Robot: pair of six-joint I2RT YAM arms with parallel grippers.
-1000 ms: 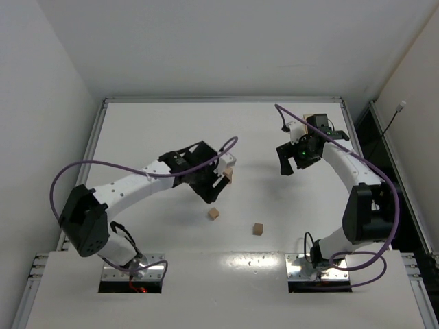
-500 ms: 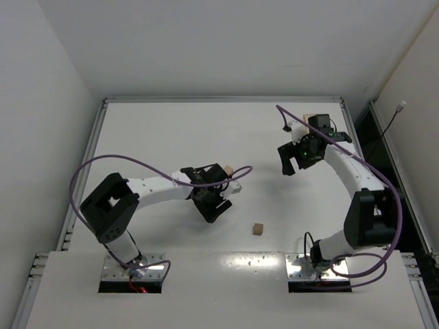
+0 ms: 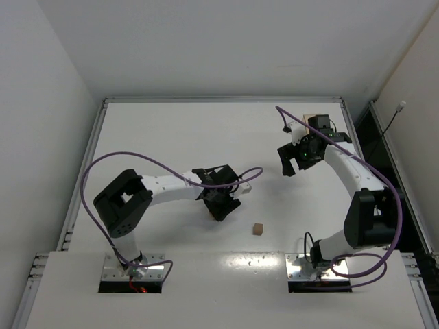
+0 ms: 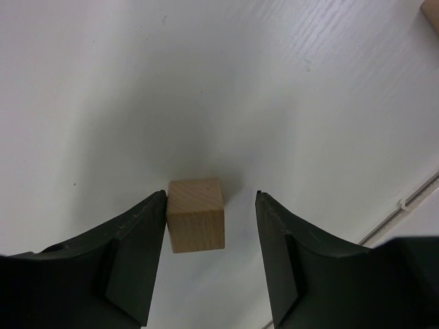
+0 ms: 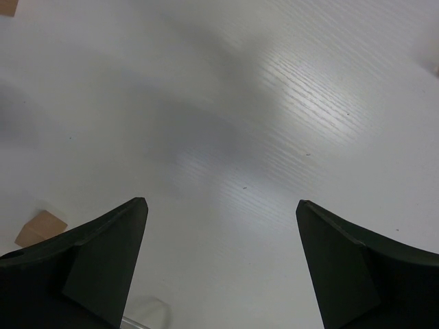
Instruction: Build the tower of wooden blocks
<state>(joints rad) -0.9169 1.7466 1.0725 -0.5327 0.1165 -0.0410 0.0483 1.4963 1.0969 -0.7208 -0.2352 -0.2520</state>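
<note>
Nearest the arm bases, a loose cube (image 3: 257,229) sits on the table (image 3: 158,130), off to one side of the left gripper (image 4: 212,197) and clear of it. The left gripper is down at the table surface with its jaws apart around a second cube (image 4: 196,214). One finger (image 4: 137,240) touches the cube's side and the other stands off across a gap. Farther out, the right gripper (image 5: 220,201) hovers above the table, its jaws spread wide with nothing between them. A tan block (image 5: 41,227) lies just outside one of its fingers, partly hidden.
</note>
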